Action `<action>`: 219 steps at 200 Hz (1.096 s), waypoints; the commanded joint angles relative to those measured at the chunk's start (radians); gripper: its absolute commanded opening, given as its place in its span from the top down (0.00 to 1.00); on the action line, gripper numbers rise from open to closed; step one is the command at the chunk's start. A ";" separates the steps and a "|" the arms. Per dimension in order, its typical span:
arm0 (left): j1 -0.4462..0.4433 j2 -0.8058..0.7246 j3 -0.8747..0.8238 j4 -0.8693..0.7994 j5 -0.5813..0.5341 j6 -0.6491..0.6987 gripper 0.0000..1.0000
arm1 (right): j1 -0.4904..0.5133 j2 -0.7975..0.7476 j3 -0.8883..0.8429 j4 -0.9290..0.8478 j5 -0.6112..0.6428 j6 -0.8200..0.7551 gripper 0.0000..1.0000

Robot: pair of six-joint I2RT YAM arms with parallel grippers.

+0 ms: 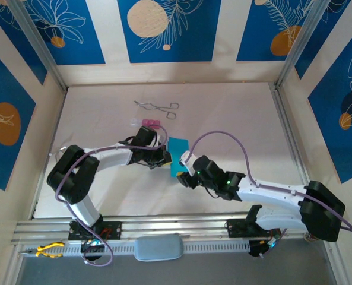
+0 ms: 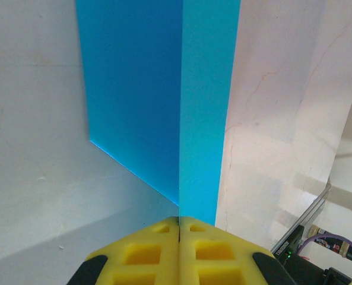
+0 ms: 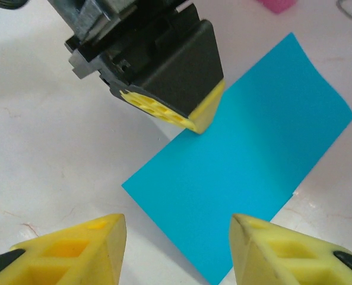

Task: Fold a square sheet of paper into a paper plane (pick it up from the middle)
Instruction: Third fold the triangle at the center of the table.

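Note:
The square sheet of paper is cyan-blue and lies folded in half as a rectangle at the table's middle. In the left wrist view the paper runs straight into my left gripper, whose yellow pads are pressed together on its edge. From the right wrist view, that left gripper pinches the paper at its far long edge. My right gripper hovers open over the sheet's near corner, with nothing between its fingers. In the top view the right gripper sits just below the paper and the left gripper at its left side.
A small pink block lies just beyond the paper, and metal forceps lie farther back. The pink block also peeks in at the top of the right wrist view. The white table has raised walls at the back and sides.

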 commanded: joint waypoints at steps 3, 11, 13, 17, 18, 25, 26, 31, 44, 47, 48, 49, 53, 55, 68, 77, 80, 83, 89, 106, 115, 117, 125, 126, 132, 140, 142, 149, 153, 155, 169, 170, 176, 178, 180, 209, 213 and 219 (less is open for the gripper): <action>-0.005 -0.027 -0.016 0.010 0.004 -0.014 1.00 | 0.027 -0.011 -0.029 0.069 -0.014 -0.095 0.51; -0.005 -0.027 -0.015 0.010 0.005 -0.014 1.00 | 0.045 -0.002 -0.031 0.074 -0.006 -0.123 0.50; -0.004 -0.026 -0.015 0.011 0.005 -0.014 1.00 | 0.050 0.001 -0.030 0.076 -0.004 -0.128 0.50; -0.005 -0.026 -0.015 0.012 0.004 -0.015 1.00 | 0.060 0.009 -0.031 0.080 0.003 -0.142 0.51; -0.004 -0.026 -0.014 0.012 0.003 -0.015 1.00 | 0.062 0.010 -0.032 0.081 0.004 -0.147 0.50; -0.005 -0.026 -0.016 0.013 0.005 -0.018 1.00 | 0.077 0.024 -0.032 0.091 0.013 -0.168 0.50; -0.005 -0.027 -0.016 0.013 0.005 -0.019 1.00 | 0.079 0.026 -0.032 0.091 0.016 -0.170 0.50; -0.005 -0.026 -0.017 0.016 0.007 -0.020 1.00 | 0.090 0.039 -0.029 0.097 0.027 -0.178 0.50; -0.005 -0.028 -0.021 0.021 0.008 -0.026 1.00 | 0.112 0.075 -0.025 0.123 0.077 -0.189 0.50; -0.004 -0.028 -0.024 0.022 0.007 -0.027 1.00 | 0.116 0.084 -0.023 0.132 0.085 -0.188 0.50; -0.004 -0.029 -0.024 0.023 0.007 -0.028 1.00 | 0.117 0.087 -0.023 0.135 0.088 -0.189 0.50; -0.004 -0.029 -0.024 0.024 0.007 -0.028 1.00 | 0.118 0.090 -0.023 0.138 0.091 -0.190 0.50; -0.005 -0.029 -0.025 0.024 0.008 -0.029 1.00 | 0.124 0.101 -0.022 0.149 0.102 -0.191 0.49; -0.005 -0.030 -0.024 0.025 0.007 -0.030 1.00 | 0.126 0.107 -0.021 0.154 0.108 -0.193 0.49; -0.006 -0.031 -0.026 0.025 0.005 -0.036 1.00 | 0.138 0.149 -0.009 0.183 0.144 -0.192 0.49; -0.005 -0.031 -0.026 0.025 0.002 -0.042 1.00 | 0.150 0.179 0.001 0.201 0.156 -0.198 0.48; -0.005 -0.031 -0.028 0.026 0.000 -0.044 1.00 | 0.152 0.190 0.003 0.207 0.161 -0.202 0.48; -0.005 -0.030 -0.029 0.027 -0.001 -0.046 1.00 | 0.157 0.199 0.006 0.216 0.167 -0.203 0.48; -0.004 -0.031 -0.030 0.031 0.001 -0.051 1.00 | 0.165 0.223 0.010 0.233 0.187 -0.208 0.48; -0.005 -0.031 -0.034 0.044 0.001 -0.064 1.00 | 0.187 0.280 0.024 0.281 0.239 -0.227 0.47; -0.005 -0.029 -0.035 0.048 0.002 -0.069 1.00 | 0.198 0.305 0.032 0.296 0.264 -0.237 0.47; -0.006 -0.029 -0.036 0.049 0.001 -0.070 1.00 | 0.200 0.311 0.033 0.299 0.269 -0.239 0.47; -0.005 -0.029 -0.035 0.052 0.001 -0.072 1.00 | 0.207 0.333 0.039 0.314 0.295 -0.242 0.47; -0.005 -0.029 -0.035 0.052 0.000 -0.073 1.00 | 0.208 0.336 0.039 0.315 0.299 -0.241 0.47; -0.005 -0.029 -0.037 0.053 0.001 -0.073 1.00 | 0.212 0.353 0.042 0.327 0.323 -0.241 0.47; -0.004 -0.029 -0.037 0.055 0.001 -0.073 1.00 | 0.218 0.374 0.043 0.345 0.354 -0.244 0.46; -0.004 -0.029 -0.037 0.056 0.003 -0.073 1.00 | 0.221 0.379 0.043 0.349 0.362 -0.245 0.46; -0.004 -0.026 -0.037 0.056 0.004 -0.073 1.00 | 0.226 0.393 0.042 0.366 0.383 -0.247 0.46; -0.005 -0.026 -0.037 0.058 0.004 -0.072 1.00 | 0.227 0.400 0.043 0.368 0.390 -0.249 0.46; -0.005 -0.026 -0.037 0.058 0.004 -0.073 1.00 | 0.228 0.404 0.044 0.368 0.393 -0.247 0.46; -0.006 -0.026 -0.040 0.062 0.005 -0.073 1.00 | 0.233 0.422 0.044 0.365 0.416 -0.244 0.47; -0.006 -0.027 -0.040 0.062 0.005 -0.073 1.00 | 0.234 0.423 0.044 0.365 0.417 -0.244 0.47; -0.005 -0.026 -0.040 0.060 0.002 -0.070 1.00 | 0.234 0.427 0.041 0.367 0.423 -0.243 0.47; -0.005 -0.025 -0.041 0.058 0.000 -0.069 1.00 | 0.234 0.428 0.040 0.368 0.423 -0.242 0.47; -0.004 -0.026 -0.039 0.056 -0.001 -0.067 1.00 | 0.233 0.428 0.038 0.366 0.423 -0.241 0.48; -0.004 -0.030 -0.031 0.027 -0.010 -0.045 1.00 | 0.233 0.426 0.025 0.365 0.428 -0.215 0.55; -0.005 -0.030 -0.031 0.027 -0.010 -0.046 1.00 | 0.231 0.424 0.025 0.366 0.427 -0.212 0.56; -0.004 -0.030 -0.031 0.029 -0.009 -0.046 1.00 | 0.231 0.422 0.025 0.366 0.425 -0.208 0.58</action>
